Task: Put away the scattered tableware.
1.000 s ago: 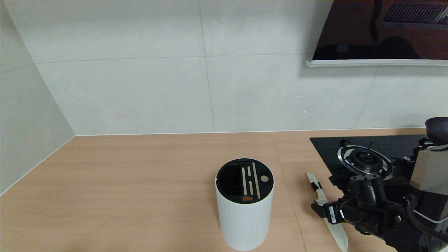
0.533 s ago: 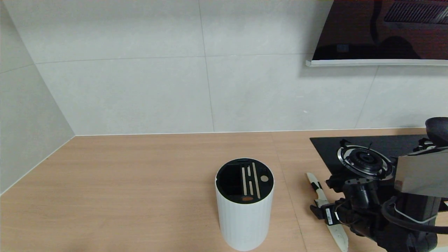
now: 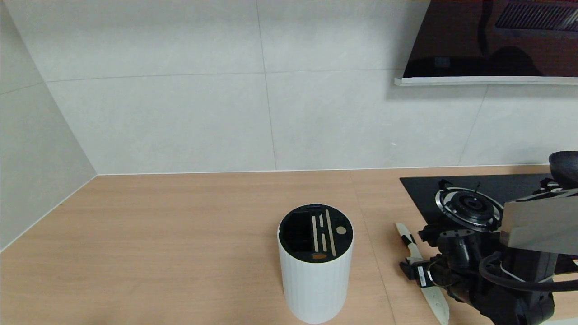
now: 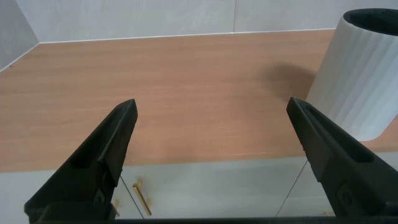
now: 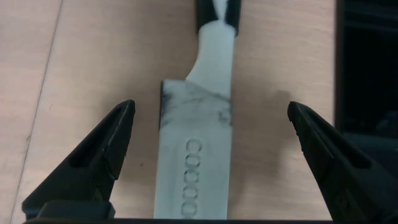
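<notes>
A white knife (image 3: 407, 240) with a black-banded handle lies on the wooden counter, just left of the hob. In the right wrist view its smudged white blade (image 5: 196, 143) runs between my right gripper's fingers (image 5: 118, 134). My right gripper (image 3: 419, 273) (image 5: 211, 112) is open and straddles the blade close above it, without touching. The white ribbed knife holder (image 3: 316, 271) with a black slotted top stands to the left of the knife. My left gripper (image 4: 211, 109) is open and empty, at the counter's front edge, with the holder (image 4: 364, 68) off to one side.
The black gas hob (image 3: 424, 185) with its burner ring (image 3: 469, 207) lies at the right, close beside the knife. A dark pot edge (image 3: 564, 164) shows at far right, a range hood (image 3: 487, 40) above. Bare counter (image 3: 180, 234) stretches left of the holder.
My right arm's upper part has swung leftward over the hob, and its wrist has edged slightly down toward the knife. The knife and the holder have stayed put.
</notes>
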